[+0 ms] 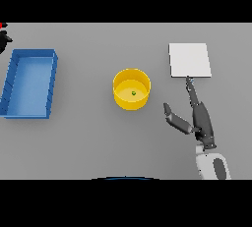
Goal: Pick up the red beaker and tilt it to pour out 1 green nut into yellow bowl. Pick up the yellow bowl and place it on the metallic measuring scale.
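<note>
I see my right hand with fingers spread wide, holding nothing; the yellow bowl, green nut inside, sits beyond the thumb. A careless approach may knock it away from the measuring scale at my fingertips.

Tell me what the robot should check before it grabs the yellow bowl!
1. Green nut is inside the yellow bowl: ok.
2. Bowl stands upright with space all around it: ok.
3. Right robot hand is open, fingers straight, thumb spread toward the bowl: ok.
4. Right robot hand is touching the bowl: not ok, it is off to the bowl's right with a gap between.
5. Metallic measuring scale has nothing on its top: ok.
6. Left robot hand is out of the way at the far left edge, above the blue bin; whether it holds the red beaker: cannot tell.
</note>
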Robot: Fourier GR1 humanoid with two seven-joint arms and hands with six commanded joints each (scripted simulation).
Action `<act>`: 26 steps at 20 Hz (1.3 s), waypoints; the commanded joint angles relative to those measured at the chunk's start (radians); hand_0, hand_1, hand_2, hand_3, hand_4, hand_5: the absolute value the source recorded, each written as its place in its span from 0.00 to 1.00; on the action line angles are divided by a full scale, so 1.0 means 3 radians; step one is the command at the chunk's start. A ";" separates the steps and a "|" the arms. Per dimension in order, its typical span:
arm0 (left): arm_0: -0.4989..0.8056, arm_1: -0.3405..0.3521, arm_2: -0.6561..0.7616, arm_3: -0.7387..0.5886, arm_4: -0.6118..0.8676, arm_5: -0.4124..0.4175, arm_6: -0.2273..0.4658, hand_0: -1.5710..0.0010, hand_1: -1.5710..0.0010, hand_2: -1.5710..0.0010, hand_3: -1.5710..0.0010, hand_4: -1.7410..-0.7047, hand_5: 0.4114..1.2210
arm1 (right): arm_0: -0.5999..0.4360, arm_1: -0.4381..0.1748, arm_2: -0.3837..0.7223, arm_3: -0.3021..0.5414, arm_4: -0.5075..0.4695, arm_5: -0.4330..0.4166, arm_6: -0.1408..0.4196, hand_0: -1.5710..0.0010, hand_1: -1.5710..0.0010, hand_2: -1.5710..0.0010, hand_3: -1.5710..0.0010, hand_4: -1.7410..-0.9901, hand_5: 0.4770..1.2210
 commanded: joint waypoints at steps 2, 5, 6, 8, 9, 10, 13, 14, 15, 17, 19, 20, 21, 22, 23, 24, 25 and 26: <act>0.0218 0.0035 -0.0034 -0.0218 0.0066 0.0151 0.0151 0.00 0.00 0.00 0.08 0.00 1.00 | -0.0006 0.0029 0.0009 -0.0011 -0.0006 -0.0009 0.0029 1.00 1.00 1.00 1.00 0.70 0.25; 0.0400 0.0023 -0.0087 -0.0364 0.0169 0.0309 0.0224 0.00 0.00 0.00 0.04 0.00 1.00 | -0.0022 -0.0031 -0.0060 0.0027 -0.0059 0.0005 -0.0029 1.00 1.00 1.00 1.00 0.70 0.25; 0.0442 0.0025 -0.0119 -0.0407 0.0185 0.0350 0.0243 0.00 0.00 0.00 0.03 0.00 0.97 | -0.0051 -0.0026 -0.0049 0.0050 -0.0027 -0.0009 0.0002 1.00 1.00 1.00 1.00 0.70 0.26; 0.0474 0.0030 -0.0177 -0.0409 0.0209 0.0406 0.0319 0.00 0.00 0.00 0.02 0.00 0.87 | -0.0012 -0.0028 -0.0017 0.0018 0.0007 -0.0007 -0.0021 1.00 1.00 1.00 1.00 0.71 0.25; 0.0490 0.0034 -0.0225 -0.0434 0.0218 0.0422 0.0338 0.00 0.00 0.00 0.02 0.00 0.78 | -0.0013 -0.0020 -0.0022 0.0034 0.0016 -0.0022 0.0003 1.00 1.00 1.00 1.00 0.72 0.25; 0.0492 0.0071 -0.0264 -0.0437 0.0183 0.0394 0.0396 0.00 0.00 0.00 0.01 0.00 0.69 | -0.0014 -0.0015 -0.0022 0.0025 -0.0004 -0.0012 -0.0015 1.00 1.00 1.00 1.00 0.71 0.25; 0.0586 0.0166 -0.0345 -0.0640 0.0219 0.0106 0.0409 0.00 0.08 0.09 0.13 0.35 0.52 | -0.0022 0.0005 -0.0007 0.0041 0.0004 -0.0019 -0.0025 1.00 1.00 1.00 1.00 0.73 0.25; 0.0612 0.0200 -0.0327 -0.0643 0.0355 -0.0046 0.0343 0.07 0.25 0.24 0.28 0.49 0.48 | -0.0030 0.0016 -0.0005 0.0018 -0.0003 -0.0019 -0.0001 1.00 1.00 1.00 1.00 0.74 0.25; 0.0637 0.0242 -0.0327 -0.0704 0.0448 -0.0198 0.0389 0.26 0.40 0.39 0.43 0.60 0.45 | 0.0013 -0.0001 -0.0009 -0.0002 0.0009 -0.0030 -0.0044 1.00 1.00 1.00 1.00 0.74 0.25; 0.0598 0.0319 -0.0337 -0.0760 0.0519 -0.0426 0.0422 0.52 0.62 0.61 0.63 0.75 0.41 | -0.0037 -0.0027 -0.0046 0.0022 0.0005 -0.0045 0.0011 1.00 1.00 1.00 1.00 0.75 0.25; 0.0607 0.0359 -0.0332 -0.0774 0.0578 -0.0561 0.0386 0.70 0.75 0.75 0.76 0.83 0.37 | 0.0009 -0.0031 -0.0035 -0.0015 0.0003 -0.0031 0.0006 1.00 1.00 1.00 1.00 0.74 0.26; 0.0584 0.0356 -0.0317 -0.0744 0.0615 -0.0630 0.0359 0.76 0.80 0.80 0.81 0.86 0.35 | 0.0016 -0.0006 -0.0025 -0.0009 -0.0015 -0.0025 -0.0003 1.00 1.00 1.00 1.00 0.74 0.26; 0.0575 0.0332 -0.0305 -0.0715 0.0647 -0.0662 0.0334 0.81 0.84 0.84 0.85 0.88 0.34 | 0.0048 -0.0001 -0.0003 -0.0023 -0.0007 -0.0014 -0.0040 1.00 1.00 1.00 1.00 0.74 0.25; 0.0589 0.0338 -0.0305 -0.0717 0.0648 -0.0664 0.0312 0.84 0.87 0.87 0.88 0.89 0.34 | 0.0052 0.0011 0.0020 -0.0025 0.0031 -0.0030 -0.0037 1.00 1.00 1.00 1.00 0.74 0.25; 0.0596 0.0325 -0.0316 -0.0742 0.0630 -0.0628 0.0300 0.88 0.90 0.90 0.90 0.91 0.33 | 0.0038 0.0011 0.0012 -0.0028 0.0020 -0.0022 0.0025 1.00 1.00 1.00 1.00 0.74 0.26; 0.0587 0.0307 -0.0299 -0.0710 0.0626 -0.0591 0.0282 0.90 0.92 0.92 0.92 0.91 0.33 | 0.0033 0.0017 0.0011 -0.0029 0.0027 -0.0033 0.0061 1.00 1.00 1.00 1.00 0.74 0.25; 0.0587 0.0324 -0.0266 -0.0698 0.0642 -0.0589 0.0213 0.92 0.94 0.93 0.94 0.92 0.32 | 0.0028 0.0011 0.0022 -0.0031 0.0058 -0.0042 0.0077 1.00 1.00 1.00 1.00 0.73 0.25; 0.0604 0.0313 -0.0270 -0.0746 0.0633 -0.0543 0.0180 0.94 0.95 0.95 0.95 0.92 0.32 | 0.0022 0.0000 0.0039 -0.0034 0.0110 -0.0056 0.0096 1.00 1.00 1.00 1.00 0.73 0.25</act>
